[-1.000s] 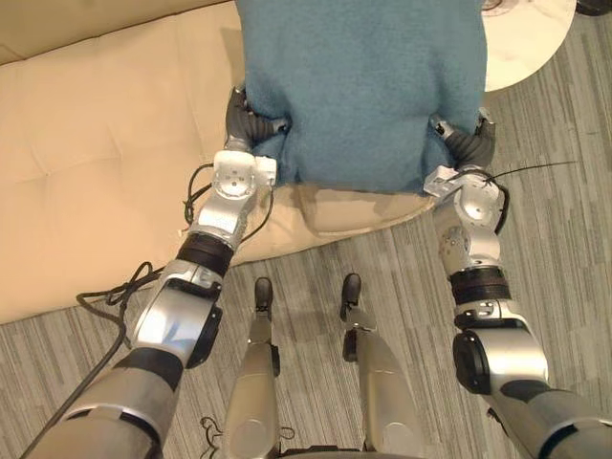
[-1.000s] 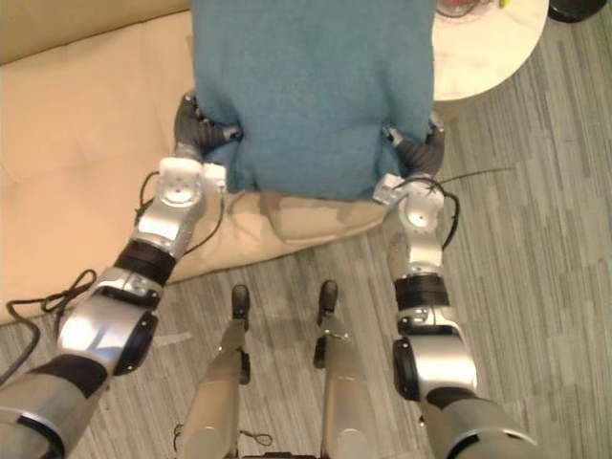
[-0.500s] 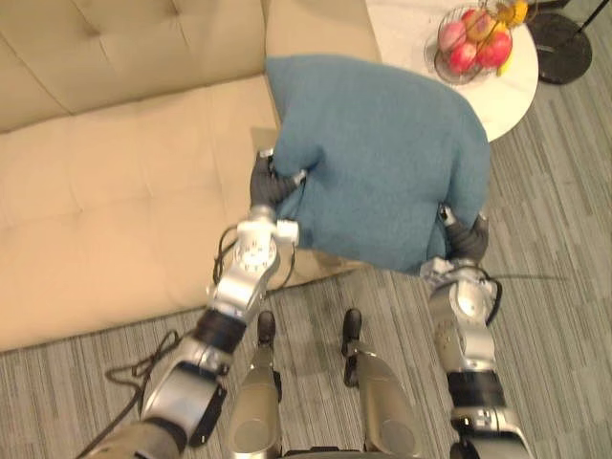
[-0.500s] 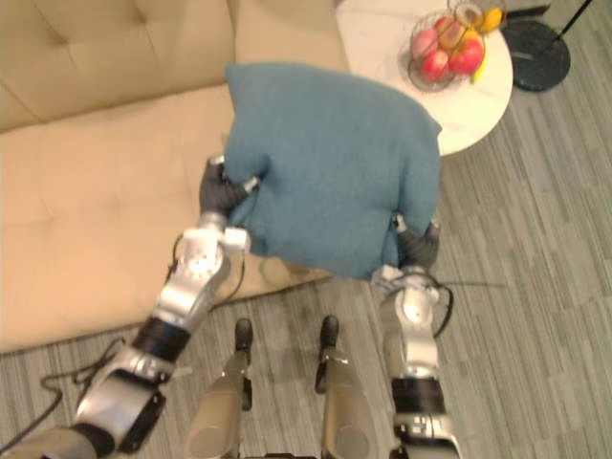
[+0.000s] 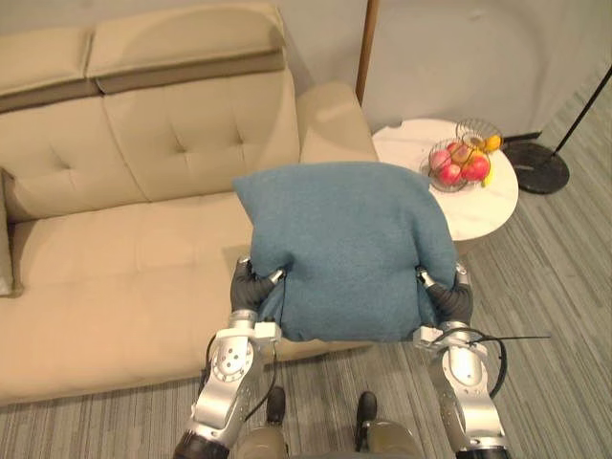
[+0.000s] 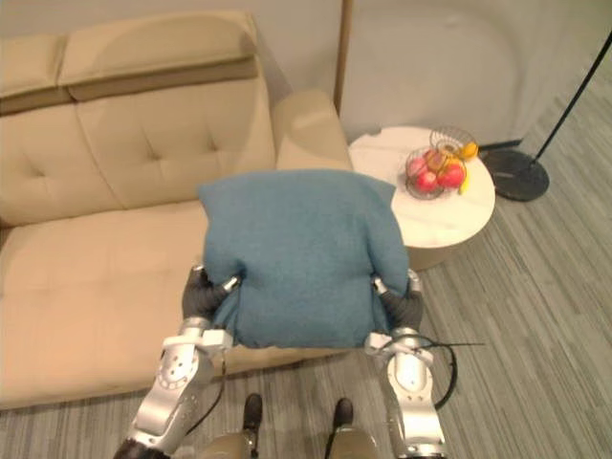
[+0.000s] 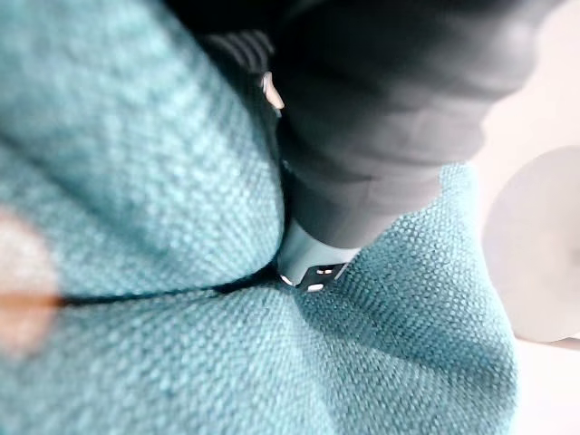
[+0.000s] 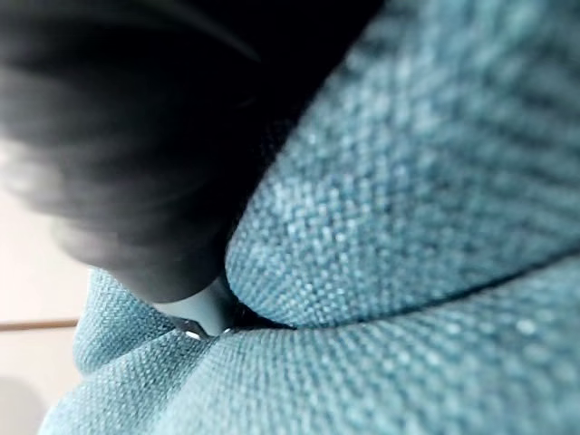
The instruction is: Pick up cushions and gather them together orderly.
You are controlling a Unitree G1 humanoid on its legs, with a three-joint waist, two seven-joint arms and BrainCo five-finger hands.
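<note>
Nearest, the left hand [image 5: 251, 287] and right hand [image 5: 453, 302] each pinch a lower corner of the teal cushion [image 5: 349, 249], fingers curled into the bunched cloth, as both wrist views show. The cushion hangs clear in the air over the front edge of the beige sofa [image 5: 115, 249]. Beyond, to the right, a round white side table [image 5: 483, 206] carries a wire fruit bowl [image 5: 459, 163]. The carrying step looks to be in hand; next calls for choosing a spot on the seat and lowering the cushion squarely, well clear of the bowl
</note>
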